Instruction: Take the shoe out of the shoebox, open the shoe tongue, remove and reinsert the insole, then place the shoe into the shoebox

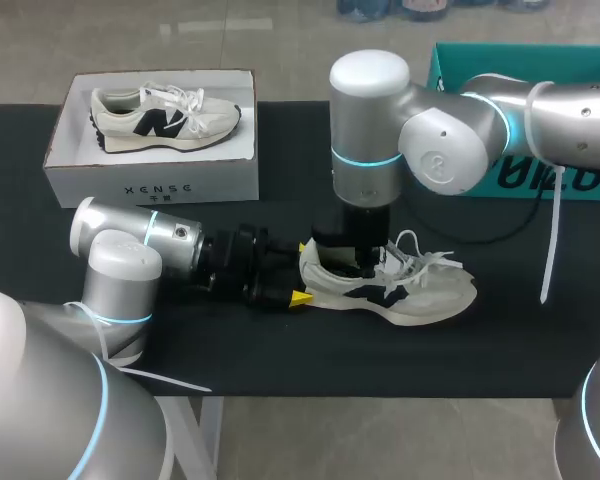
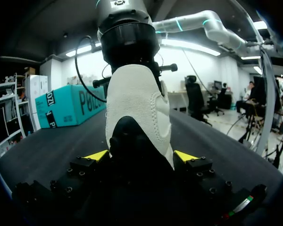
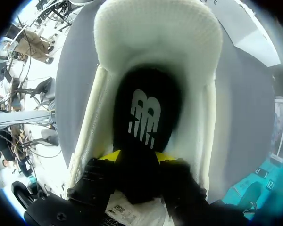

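One white sneaker (image 1: 430,295) lies on the black table (image 1: 280,350). Its heel sits clamped in the left gripper (image 2: 141,156); the right gripper (image 3: 137,157) pinches the black insole (image 3: 144,113) inside.

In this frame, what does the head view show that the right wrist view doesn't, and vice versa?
Head view only: the second shoe in the white shoebox, and the left hand holding the heel of the shoe on the table. Right wrist view only: the black insole, between the yellow tips of the right hand. Both: that shoe, the right hand in its opening, the teal box.
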`<action>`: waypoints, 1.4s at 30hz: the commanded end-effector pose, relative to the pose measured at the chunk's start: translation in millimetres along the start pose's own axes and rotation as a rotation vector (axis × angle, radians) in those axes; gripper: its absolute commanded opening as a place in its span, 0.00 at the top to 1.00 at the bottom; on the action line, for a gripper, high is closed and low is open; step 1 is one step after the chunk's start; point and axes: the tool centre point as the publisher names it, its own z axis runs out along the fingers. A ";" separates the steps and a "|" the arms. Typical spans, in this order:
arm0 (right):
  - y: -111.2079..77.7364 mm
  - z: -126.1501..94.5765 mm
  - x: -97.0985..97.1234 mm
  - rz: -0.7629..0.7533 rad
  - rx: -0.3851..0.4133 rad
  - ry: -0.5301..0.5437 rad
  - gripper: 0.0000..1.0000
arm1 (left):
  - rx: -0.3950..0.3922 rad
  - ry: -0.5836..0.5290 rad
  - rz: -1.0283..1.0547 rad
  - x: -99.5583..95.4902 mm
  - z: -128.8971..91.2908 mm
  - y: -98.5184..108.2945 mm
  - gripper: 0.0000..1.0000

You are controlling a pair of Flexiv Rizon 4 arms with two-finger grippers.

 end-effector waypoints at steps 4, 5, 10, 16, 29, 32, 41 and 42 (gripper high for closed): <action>3.8 37.1 14.9 0.002 0.004 0.027 1.00 | -0.002 -0.001 -0.001 -0.9 2.9 2.2 1.00; 3.2 37.0 15.4 0.003 0.003 0.028 1.00 | -0.002 -0.001 -0.001 -0.9 2.9 2.2 1.00; 0.8 28.1 15.5 0.003 0.005 0.010 1.00 | -0.002 -0.001 -0.001 -0.9 2.9 2.2 1.00; 1.4 17.2 16.6 0.004 -0.002 -0.022 1.00 | -0.002 -0.001 -0.001 -0.9 2.9 2.2 1.00; -2.6 -5.0 16.1 0.023 -0.026 -0.058 1.00 | -0.002 -0.001 -0.001 -0.9 2.9 2.2 1.00; -4.2 -11.9 15.8 0.025 -0.032 -0.069 1.00 | -0.002 -0.001 -0.001 -0.9 2.9 2.2 1.00; -7.5 -28.2 15.1 0.027 -0.037 -0.113 1.00 | -0.002 -0.001 -0.001 -0.9 2.9 2.2 1.00; -7.6 -30.4 15.0 0.027 -0.037 -0.117 1.00 | -0.002 -0.001 -0.001 -0.9 2.9 2.2 1.00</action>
